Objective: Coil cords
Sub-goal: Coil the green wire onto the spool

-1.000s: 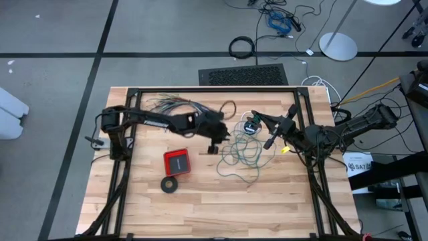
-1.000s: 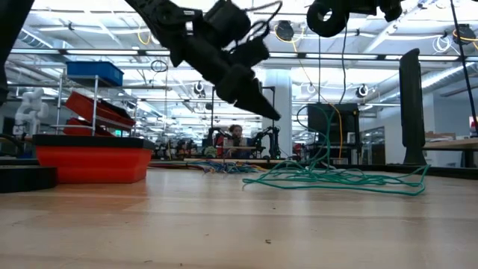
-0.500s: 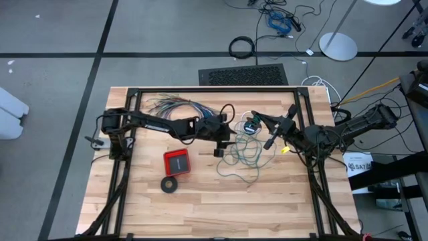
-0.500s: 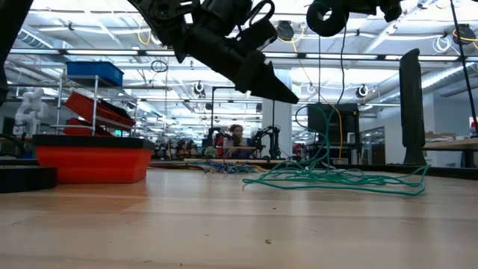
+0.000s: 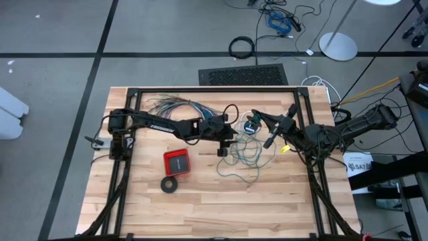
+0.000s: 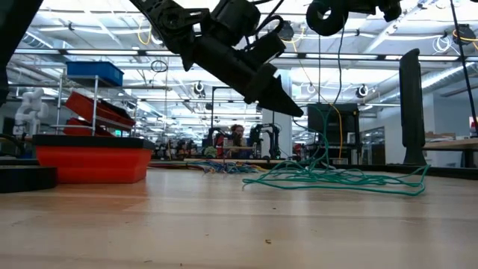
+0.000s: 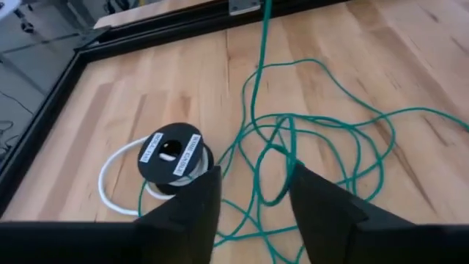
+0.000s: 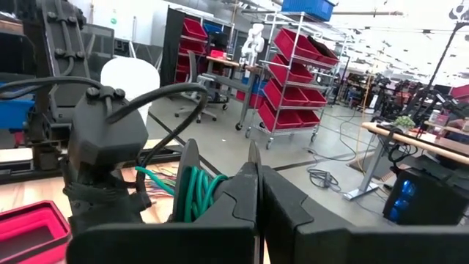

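Left pincer (image 7: 253,202) parted, angled down over teal wire (image 7: 322,139), right pincer (image 8: 258,191) raised, clamped on black spool of teal wire.

Teal-green wire (image 5: 243,156), white cord (image 7: 117,163) with black round piece (image 7: 171,152), red box (image 5: 177,162), black ring (image 5: 169,185)

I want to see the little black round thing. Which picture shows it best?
The left wrist view: the black round piece sits close, on its white cord. The high view shows it tiny; the low and right wrist views don't show it.
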Action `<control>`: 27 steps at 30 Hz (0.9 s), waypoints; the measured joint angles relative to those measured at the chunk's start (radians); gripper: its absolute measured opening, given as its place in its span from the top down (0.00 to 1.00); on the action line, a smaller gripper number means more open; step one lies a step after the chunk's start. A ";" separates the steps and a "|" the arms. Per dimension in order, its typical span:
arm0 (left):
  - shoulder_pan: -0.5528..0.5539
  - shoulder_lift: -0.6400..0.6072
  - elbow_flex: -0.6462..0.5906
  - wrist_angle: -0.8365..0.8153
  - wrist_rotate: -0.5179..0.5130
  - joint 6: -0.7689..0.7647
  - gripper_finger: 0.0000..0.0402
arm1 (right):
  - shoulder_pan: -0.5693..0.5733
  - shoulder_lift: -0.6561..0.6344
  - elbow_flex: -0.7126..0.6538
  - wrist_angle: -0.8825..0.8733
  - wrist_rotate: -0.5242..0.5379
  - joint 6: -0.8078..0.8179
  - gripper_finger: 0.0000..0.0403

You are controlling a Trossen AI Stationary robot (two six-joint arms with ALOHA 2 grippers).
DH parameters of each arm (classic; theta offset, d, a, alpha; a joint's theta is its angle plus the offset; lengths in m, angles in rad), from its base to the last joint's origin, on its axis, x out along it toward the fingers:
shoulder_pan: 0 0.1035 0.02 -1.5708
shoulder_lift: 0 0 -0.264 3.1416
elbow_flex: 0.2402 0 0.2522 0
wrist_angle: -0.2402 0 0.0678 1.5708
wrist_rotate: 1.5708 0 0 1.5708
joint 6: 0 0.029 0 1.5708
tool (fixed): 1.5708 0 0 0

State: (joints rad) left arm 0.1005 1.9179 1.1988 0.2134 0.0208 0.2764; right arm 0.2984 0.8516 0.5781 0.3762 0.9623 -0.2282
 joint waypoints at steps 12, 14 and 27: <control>0.041 0.011 0.000 -0.085 0.006 0.045 0.98 | -0.006 0.000 0.000 0.000 0.001 -0.029 1.00; 0.050 0.011 0.000 -0.143 -0.067 0.073 0.99 | -0.006 0.000 0.000 0.001 0.005 -0.035 1.00; 0.154 -0.052 -0.001 -0.591 -0.226 0.124 1.00 | -0.005 0.000 0.000 -0.004 0.009 -0.046 1.00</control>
State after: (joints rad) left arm 0.2543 1.8654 1.1976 -0.3776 -0.2052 0.4004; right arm 0.2930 0.8520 0.5781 0.3720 0.9714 -0.2741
